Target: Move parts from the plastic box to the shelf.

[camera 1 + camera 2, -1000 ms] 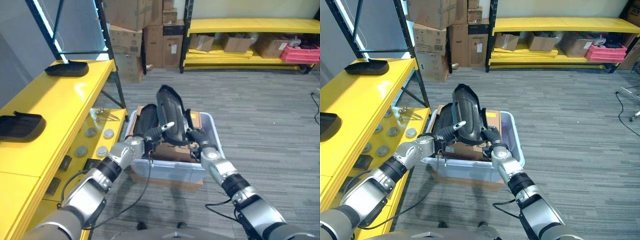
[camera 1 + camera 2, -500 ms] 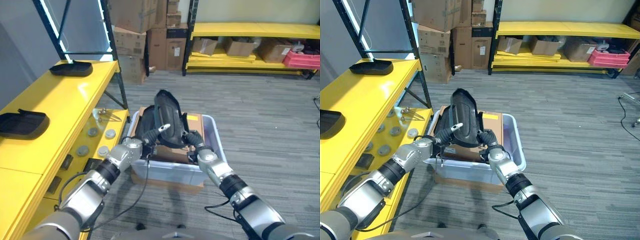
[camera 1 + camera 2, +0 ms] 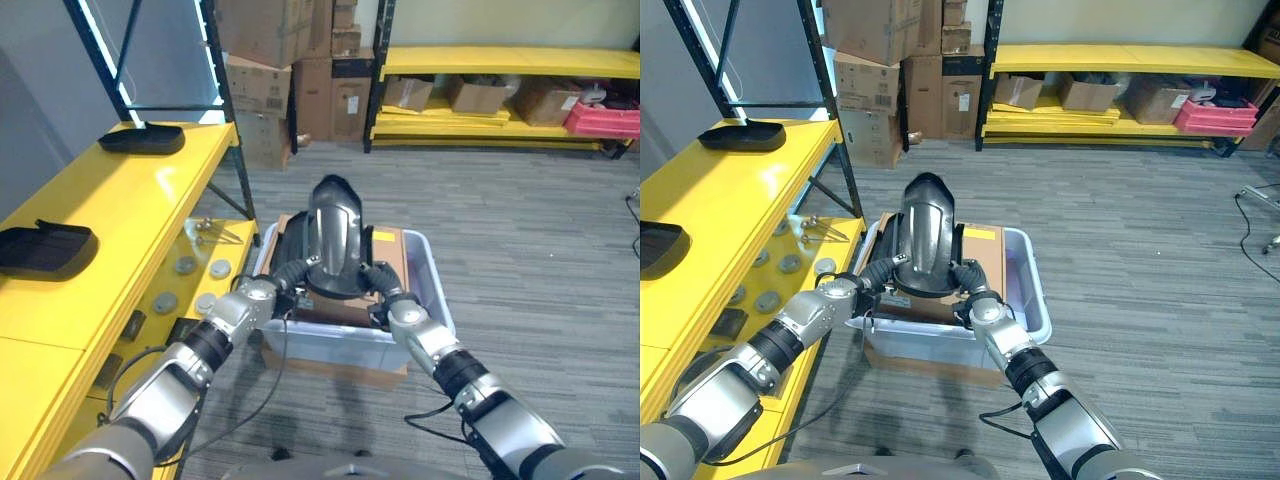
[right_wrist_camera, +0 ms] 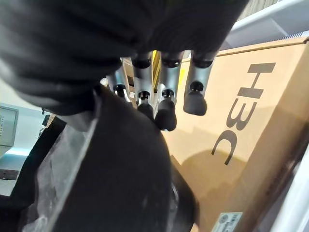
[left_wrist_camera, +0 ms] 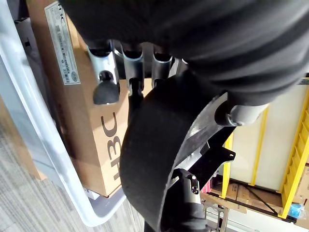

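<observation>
— Any room to the shelf?
— The long yellow shelf top point(image 3: 130, 215) lies broadly bare between two flat black moulded parts, one near its far end point(image 3: 142, 138), one closer point(image 3: 42, 250).
— What's in the way?
— The black upright post point(image 3: 228, 130) beside the pale plastic box point(image 3: 435, 300), and the brown cardboard carton point(image 3: 345, 305) inside it.

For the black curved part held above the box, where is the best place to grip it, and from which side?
The black curved part stands upright, long and narrow, so grip its lower end from both sides, as the left robot hand and right robot hand do above the plastic box.
</observation>
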